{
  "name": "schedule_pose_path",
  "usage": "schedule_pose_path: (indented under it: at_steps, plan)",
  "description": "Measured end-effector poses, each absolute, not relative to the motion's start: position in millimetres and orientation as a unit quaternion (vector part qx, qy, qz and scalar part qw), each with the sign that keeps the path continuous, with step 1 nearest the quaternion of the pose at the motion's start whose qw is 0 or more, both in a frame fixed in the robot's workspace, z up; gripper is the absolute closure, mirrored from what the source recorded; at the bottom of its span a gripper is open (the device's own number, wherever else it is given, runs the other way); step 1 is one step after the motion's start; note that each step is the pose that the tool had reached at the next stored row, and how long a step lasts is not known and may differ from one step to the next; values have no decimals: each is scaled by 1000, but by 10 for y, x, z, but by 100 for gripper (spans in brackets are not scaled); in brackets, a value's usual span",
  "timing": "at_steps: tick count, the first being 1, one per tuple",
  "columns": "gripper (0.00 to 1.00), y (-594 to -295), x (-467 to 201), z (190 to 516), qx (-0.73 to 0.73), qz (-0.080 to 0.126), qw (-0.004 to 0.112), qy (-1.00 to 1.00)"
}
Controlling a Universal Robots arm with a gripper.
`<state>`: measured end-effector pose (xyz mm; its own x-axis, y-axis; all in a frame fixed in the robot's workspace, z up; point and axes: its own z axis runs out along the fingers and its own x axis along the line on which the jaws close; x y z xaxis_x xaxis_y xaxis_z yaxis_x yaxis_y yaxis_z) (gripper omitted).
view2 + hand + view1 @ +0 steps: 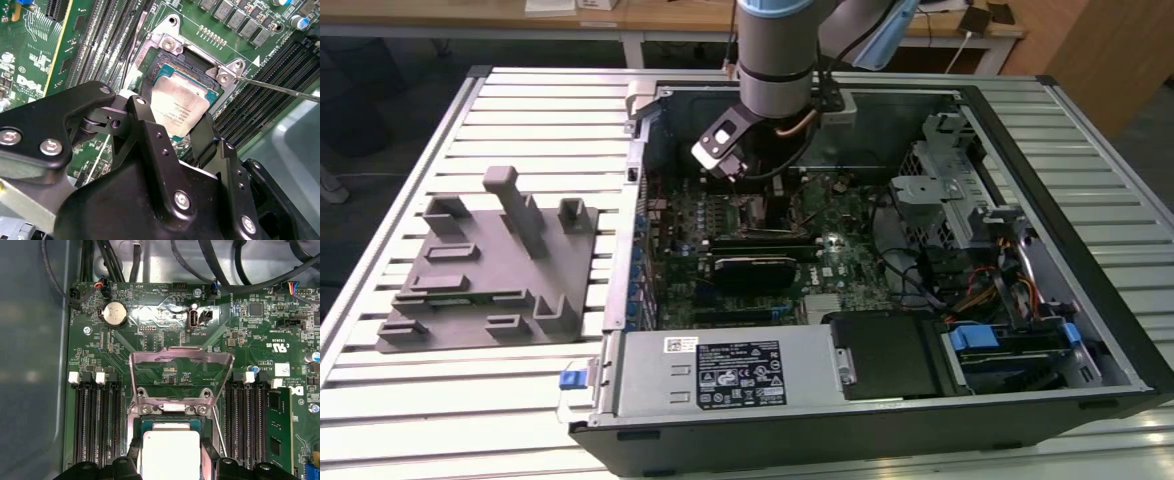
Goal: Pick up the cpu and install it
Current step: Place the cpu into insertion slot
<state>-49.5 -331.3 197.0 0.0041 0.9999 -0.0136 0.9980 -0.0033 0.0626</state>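
cpu (177, 105) is in the open socket (187, 62) on the motherboard (150, 340), silver lid up, teal board edge showing around the lid. Can't tell if it's fully seated or just off the contacts.

pincer (173, 119) is narrow and clamped on the cpu. One black finger (142, 112) is against one edge and its partner is against the opposite edge; both wrist views show this. The pincer body covers the near part of the socket in the second wrist view.

Around the socket:
- load plate (210, 357) is hinged up and standing open just past the cpu, with its two screws at the hinge end
- lever rod (280, 88) is swung out, running off beside the socket corner and clear of the fingers
- memory slots (97, 430) flank the socket on both sides, close to the fingers; the near bank has a memory module (277, 430) fitted
- coin cell (114, 314) is beyond the load plate, well apart
- black cables (112, 262) loop along the board's far edge, not over the socket

Exterior view:
- arm (774, 50) comes straight down into the pc case (854, 445), which lies on its side, open, on the slatted desk (454, 410)
- power supply (720, 375) is at the near end of the case
- drive cage (947, 190) is on the exterior view's right of the arm
- a dark block with cooling fins sits on the board between the arm and the power supply
- grey fixture (487, 275) with upright posts stands on the desk at the exterior view's left of the case, close beside it
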Motion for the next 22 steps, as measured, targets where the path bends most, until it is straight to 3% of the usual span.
schedule_pose_path:
  at_steps: [22]
  plan:
    - [46,-3312,-509,1941,713,18,26,700]
